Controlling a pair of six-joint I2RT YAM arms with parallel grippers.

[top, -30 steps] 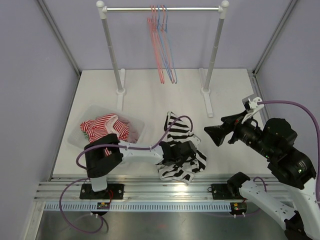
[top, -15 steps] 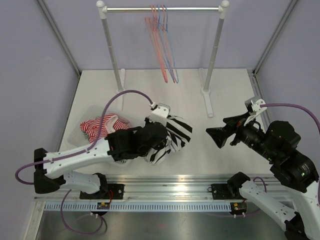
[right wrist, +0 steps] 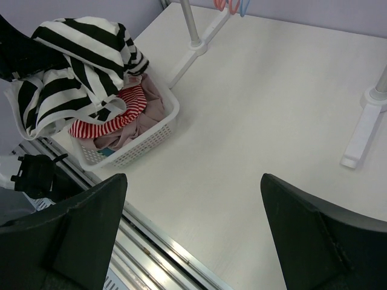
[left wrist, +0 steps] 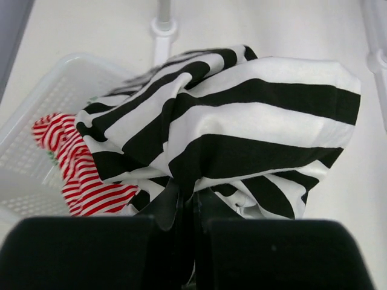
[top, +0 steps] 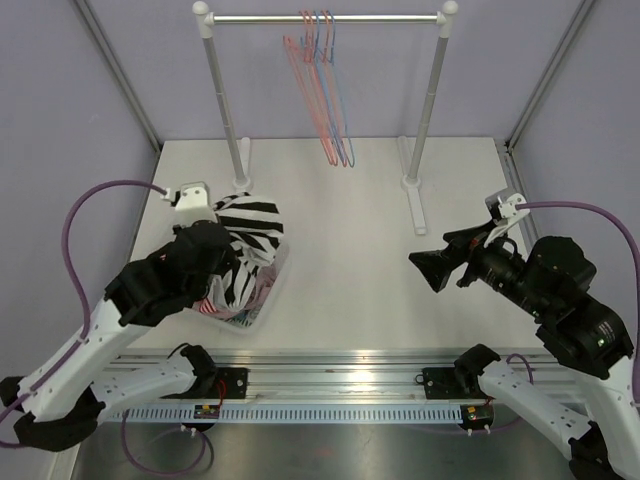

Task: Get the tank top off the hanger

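The striped tank top point(top: 250, 215) is off the table, pinched by the left gripper point(left wrist: 187, 208) over the left-edge basket point(right wrist: 158, 130); only dropping it seems left.

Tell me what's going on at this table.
The left gripper is shut on a black-and-white striped tank top, holding it over the white basket at the left of the table, where red-striped clothing lies. The right gripper is open and empty, hovering over the right side. The hangers hang bare on the rack at the back.
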